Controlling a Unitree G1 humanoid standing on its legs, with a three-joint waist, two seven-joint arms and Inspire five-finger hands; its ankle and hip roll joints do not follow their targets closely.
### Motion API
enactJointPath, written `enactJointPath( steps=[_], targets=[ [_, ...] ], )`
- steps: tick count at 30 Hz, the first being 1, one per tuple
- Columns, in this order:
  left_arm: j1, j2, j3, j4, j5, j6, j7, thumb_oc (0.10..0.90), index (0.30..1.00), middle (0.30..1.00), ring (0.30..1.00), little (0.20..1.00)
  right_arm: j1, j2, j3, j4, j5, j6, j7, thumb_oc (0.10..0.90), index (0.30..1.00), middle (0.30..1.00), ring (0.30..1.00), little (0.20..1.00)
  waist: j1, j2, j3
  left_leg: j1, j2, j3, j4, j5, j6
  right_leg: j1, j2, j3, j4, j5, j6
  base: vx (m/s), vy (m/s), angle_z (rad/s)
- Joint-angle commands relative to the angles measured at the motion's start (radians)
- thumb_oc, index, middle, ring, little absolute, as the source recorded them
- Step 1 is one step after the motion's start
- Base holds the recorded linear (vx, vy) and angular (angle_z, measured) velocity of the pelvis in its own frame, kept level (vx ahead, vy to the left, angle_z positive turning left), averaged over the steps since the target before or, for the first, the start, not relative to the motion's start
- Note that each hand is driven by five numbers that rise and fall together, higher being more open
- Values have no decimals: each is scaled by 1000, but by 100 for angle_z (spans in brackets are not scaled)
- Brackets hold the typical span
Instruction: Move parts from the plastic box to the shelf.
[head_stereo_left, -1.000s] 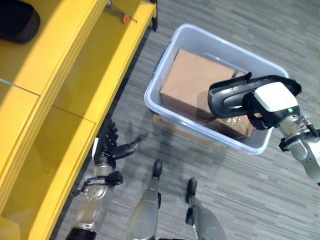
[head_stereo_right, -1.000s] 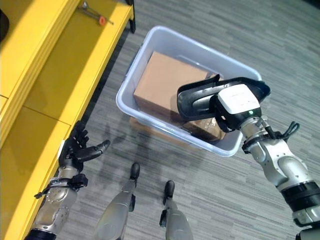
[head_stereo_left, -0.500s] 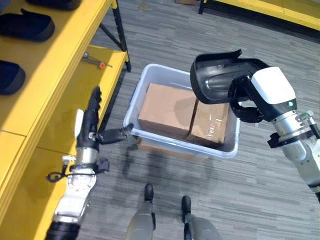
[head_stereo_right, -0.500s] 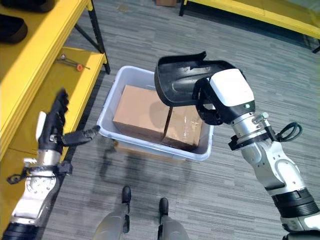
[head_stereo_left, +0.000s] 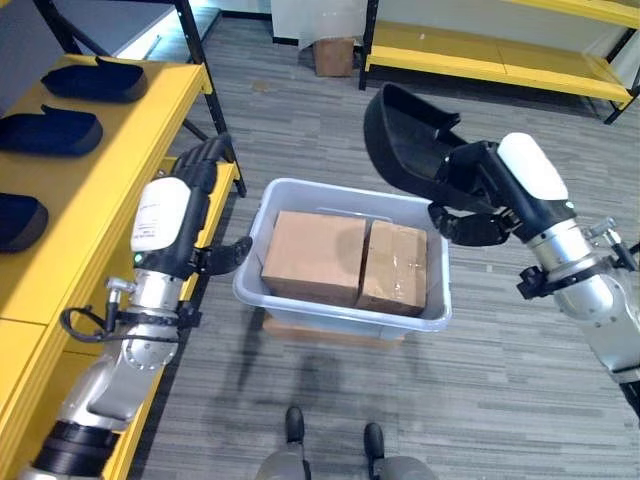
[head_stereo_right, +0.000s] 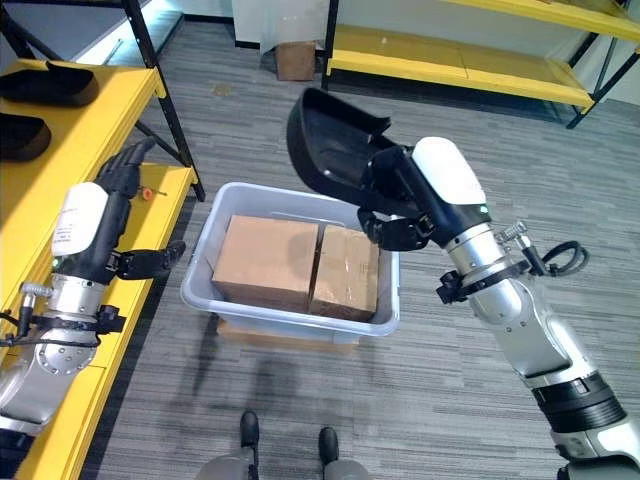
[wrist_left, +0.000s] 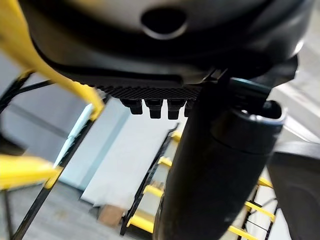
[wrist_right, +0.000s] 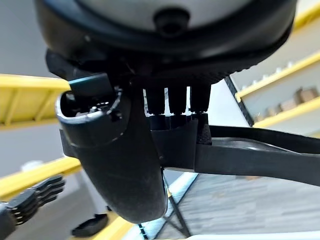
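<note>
A pale plastic box (head_stereo_left: 340, 312) sits on the floor with two cardboard boxes (head_stereo_left: 315, 255) side by side in it. My right hand (head_stereo_left: 475, 205) is shut on a black curved shell-like part (head_stereo_left: 400, 140), held in the air above the box's far right corner. In the right wrist view its fingers (wrist_right: 170, 107) and thumb (wrist_right: 120, 165) pinch the part's edge (wrist_right: 260, 156). My left hand (head_stereo_left: 180, 215) is raised between the box and the yellow shelf (head_stereo_left: 115, 150), open and holding nothing, its thumb (wrist_left: 220, 165) pointing toward the box.
Three black parts (head_stereo_left: 95, 78) lie in a row on the yellow shelf's middle tier at the left, above a lower yellow tier. Another yellow rack (head_stereo_left: 480, 50) and a small cardboard box (head_stereo_left: 333, 55) stand at the back. Grey floor surrounds the plastic box.
The camera has tilted up. My right hand has lifted the black part out of the box, straight up. My left hand has risen beside the shelf.
</note>
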Motion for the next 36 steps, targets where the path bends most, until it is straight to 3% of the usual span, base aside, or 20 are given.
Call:
enactJointPath(
  steps=[1, 13, 24, 31, 36],
  targets=[
    [-69, 49, -67, -3, 102, -55, 93, 900, 1000, 1000, 1000, 1000, -142, -36, 44, -29, 111, -70, -47, 400, 300, 300, 300, 300, -5, -8, -240, 4, 146, -14, 3, -7, -93, 7, -40, -28, 22, -57, 61, 0, 0, 0],
    [-222, 225, -217, -26, 271, -58, 95, 900, 1000, 1000, 1000, 1000, -216, -90, 110, -38, 155, -86, -35, 400, 300, 300, 300, 300, -26, 1, -259, 9, 145, -8, 1, -9, -98, 14, -44, -24, 12, -52, 64, 0, 0, 0],
    [-231, 258, -187, -59, 314, -44, 112, 900, 1000, 1000, 1000, 1000, -197, -124, 117, -44, 137, -83, -9, 400, 300, 300, 300, 300, -29, 3, -263, 16, 146, -7, -1, -11, -99, 21, -44, -23, 10, -53, 63, 0, 0, 0],
    [-175, 235, -137, -69, 323, -37, 114, 900, 1000, 1000, 1000, 1000, -134, -122, 67, -26, 118, -78, -10, 400, 300, 300, 300, 300, -30, 5, -264, 17, 144, -8, -1, -11, -99, 24, -45, -25, 9, -53, 63, 0, 0, 0],
    [-106, 192, -72, -71, 311, -30, 107, 900, 1000, 1000, 1000, 1000, -37, -76, 2, 46, 104, -55, -8, 400, 300, 300, 300, 300, -28, 7, -260, 17, 141, -9, 1, -13, -97, 28, -47, -26, 7, -54, 61, 0, 0, 0]
  ],
)
